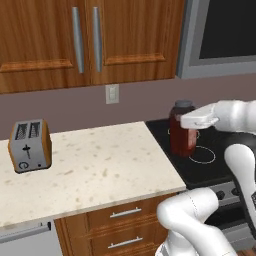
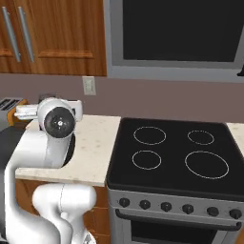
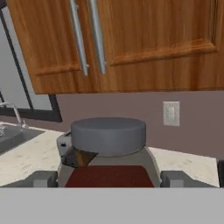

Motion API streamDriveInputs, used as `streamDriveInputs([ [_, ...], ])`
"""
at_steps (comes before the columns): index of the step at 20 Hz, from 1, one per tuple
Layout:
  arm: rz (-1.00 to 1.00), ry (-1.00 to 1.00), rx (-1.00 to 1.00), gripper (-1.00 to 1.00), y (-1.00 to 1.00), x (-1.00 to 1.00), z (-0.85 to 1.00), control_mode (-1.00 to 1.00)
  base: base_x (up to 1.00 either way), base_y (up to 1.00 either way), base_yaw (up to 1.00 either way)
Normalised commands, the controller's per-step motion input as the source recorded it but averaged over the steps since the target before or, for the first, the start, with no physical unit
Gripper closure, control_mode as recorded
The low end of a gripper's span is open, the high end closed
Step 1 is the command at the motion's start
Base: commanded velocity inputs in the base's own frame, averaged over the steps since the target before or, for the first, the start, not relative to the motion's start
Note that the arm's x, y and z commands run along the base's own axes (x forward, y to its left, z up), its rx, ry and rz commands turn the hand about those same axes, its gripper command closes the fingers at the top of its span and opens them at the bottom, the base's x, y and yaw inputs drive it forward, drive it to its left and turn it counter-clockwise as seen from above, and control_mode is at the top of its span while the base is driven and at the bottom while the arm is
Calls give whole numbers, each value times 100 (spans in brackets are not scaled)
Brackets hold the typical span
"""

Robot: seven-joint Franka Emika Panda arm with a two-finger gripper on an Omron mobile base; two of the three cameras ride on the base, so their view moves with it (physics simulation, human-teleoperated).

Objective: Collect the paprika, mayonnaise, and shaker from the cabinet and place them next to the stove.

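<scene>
Closest to the hand camera is the paprika [image 3: 108, 138], a squarish dark red-brown bottle with a flat grey cap. It sits between the two small dark fingers [image 3: 43, 178] of the gripper [image 3: 108, 178]. The jaws stand wide apart, one on each side of the bottle's shoulder. They press on it and grip it.

From left to right in the left base view, a silver toaster with brown sides [image 1: 30, 146] sits near the left edge of the pale speckled stone counter [image 1: 110, 165]. Above it hangs the warm brown wooden cabinet [image 1: 135, 40]. Both doors are shut behind their long silver bar handles, so whatever it holds is hidden. The paprika is held up in the air by the gripper, and the flat black glass stove [image 2: 176, 157] is empty. The bottle is capped, with dark red contents showing through.

The main risk is placement. The task asks for a spot beside the stove, and the bottle is still in the gripper rather than on the counter. Setting it down on the glass may not count. The bottle is also tall and narrow, so a finger dragging on it as the hand lifts away could tip it over. A further reach for the cabinet handle with the bottle set down nearby could knock it over.
</scene>
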Motion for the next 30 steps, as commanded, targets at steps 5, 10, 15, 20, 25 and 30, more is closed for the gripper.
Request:
streamDriveInputs([
  [5,61,-9,-1,100,-20,43,-57,-100,0,0,0],
  [10,55,-20,0,100,-30,46,-40,-100,0,0,0],
  [15,41,-16,0,100,-23,62,-30,-100,0,0,0],
  [20,26,-2,2,100,-13,83,-24,-100,0,0,0],
  [25,15,0,1,100,-28,83,-25,-100,0,0,0],
  [30,7,0,0,100,-11,69,-35,-100,0,0,0],
])
